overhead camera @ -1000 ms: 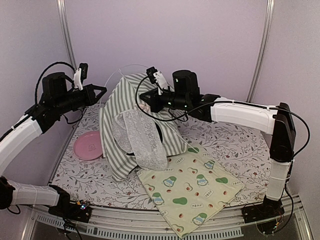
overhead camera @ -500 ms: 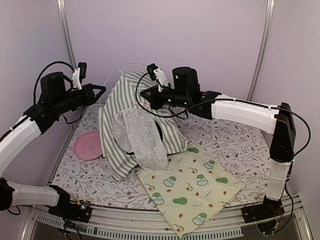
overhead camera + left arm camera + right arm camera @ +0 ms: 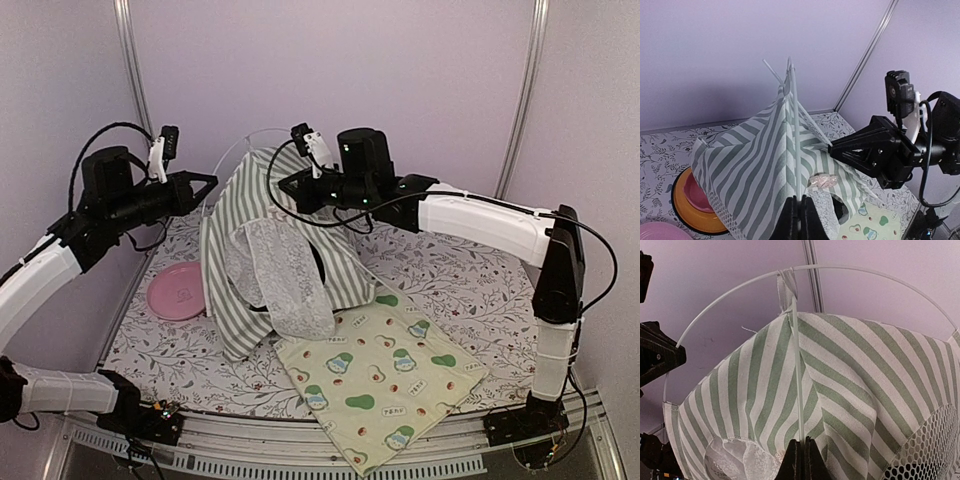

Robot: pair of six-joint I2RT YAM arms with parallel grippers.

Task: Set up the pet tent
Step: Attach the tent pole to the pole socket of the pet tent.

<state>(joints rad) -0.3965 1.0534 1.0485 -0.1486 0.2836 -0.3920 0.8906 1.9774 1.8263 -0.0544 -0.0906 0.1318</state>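
Note:
The pet tent (image 3: pixel 262 235), sage-green and white striped, stands half raised in the middle of the table, its white lace curtain (image 3: pixel 283 272) hanging in front. My left gripper (image 3: pixel 208 183) is at its upper left, shut on a thin white pole (image 3: pixel 795 130) that runs up to the peak. From the upper right, my right gripper (image 3: pixel 284 183) is shut on another white pole (image 3: pixel 798 375) just below the peak loop. A bent pole (image 3: pixel 740 287) arches over the top. The round mesh window (image 3: pixel 927 445) shows at the right wrist view's lower right.
A pale yellow avocado-print mat (image 3: pixel 385 370) lies at the front right, overhanging the near edge. A pink plate (image 3: pixel 178 291) sits left of the tent, and an orange pet bowl (image 3: pixel 692 202) is behind the fabric. Metal uprights (image 3: pixel 130 70) stand in the back corners.
My right gripper has stayed almost still with its pole, and the tent's top looks much the same. My left gripper has edged slightly right. Both grips are unchanged.

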